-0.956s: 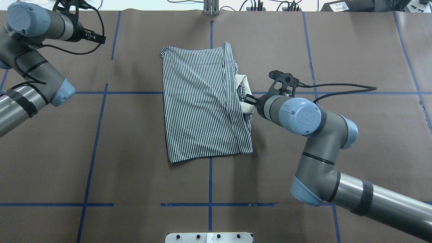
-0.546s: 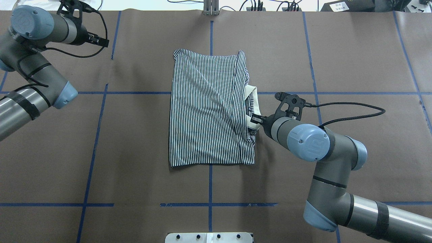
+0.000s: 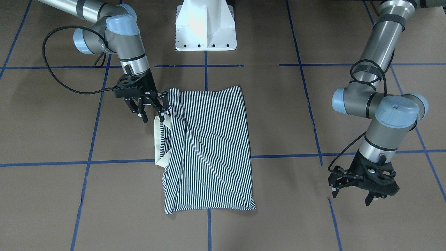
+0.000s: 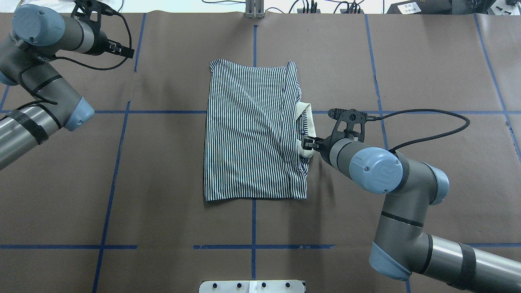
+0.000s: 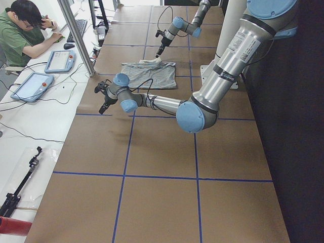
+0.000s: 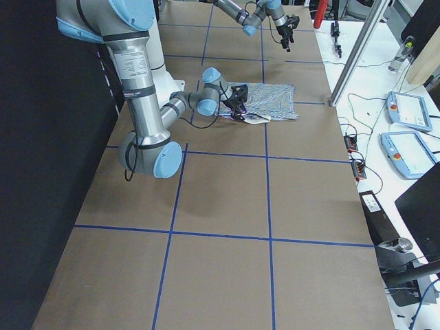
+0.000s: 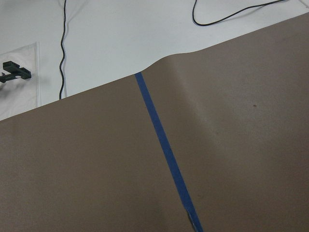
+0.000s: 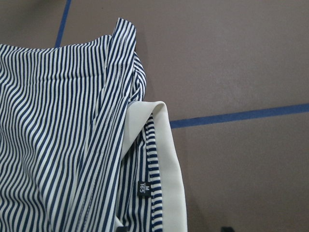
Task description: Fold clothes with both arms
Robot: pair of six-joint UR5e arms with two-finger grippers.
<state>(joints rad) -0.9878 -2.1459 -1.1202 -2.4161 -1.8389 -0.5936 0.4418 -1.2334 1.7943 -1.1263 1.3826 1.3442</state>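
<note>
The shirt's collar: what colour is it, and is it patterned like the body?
Plain cream, no stripes. The collar shows best in the right wrist-mounted view.

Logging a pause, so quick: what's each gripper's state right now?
Left gripper: open, holding nothing.
Right gripper: open at the shirt edge, holding nothing.

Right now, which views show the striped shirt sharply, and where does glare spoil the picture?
Right wrist view: the polo shirt is sharp, its size label readable. Front-facing view: glare washes out the white pedestal, while the right pincer at the cream collar is crisp. Overhead view: even light, only soft shadows on the brown paper. Side views: the shirt is too small for detail.
</note>
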